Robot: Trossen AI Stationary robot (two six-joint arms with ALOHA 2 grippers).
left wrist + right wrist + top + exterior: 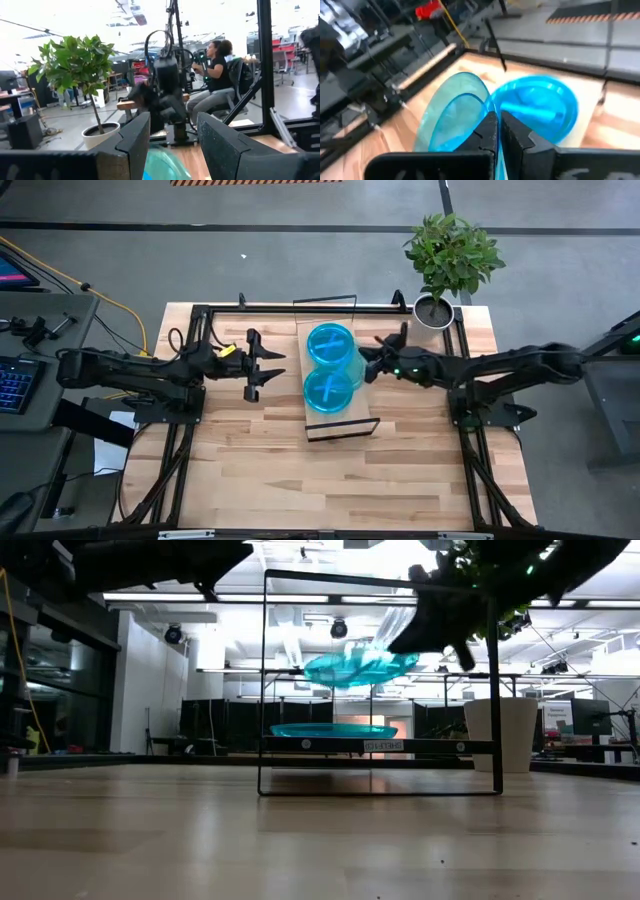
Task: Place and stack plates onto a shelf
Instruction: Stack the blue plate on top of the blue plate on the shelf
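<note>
Lowering the held plate (pixel 452 112) level is what this step seems to call for: the right gripper (pixel 366 363) has its fingers pinched together on the rim of a cyan disc that the low view shows tilted and raised above the shelf (pixel 340 425). It should flatten before release, centred over the board so no edge overhangs the black frame. On the shelf, seen from above, one plate (pixel 329 343) shows toward twelve o'clock and another (pixel 328 389) toward six, overlapping; which of them is the held one I cannot tell. The left gripper (pixel 268 366) waits with fingers apart at nine o'clock of the shelf, near it. A potted plant (pixel 447 255) stands at the table's two o'clock corner.
</note>
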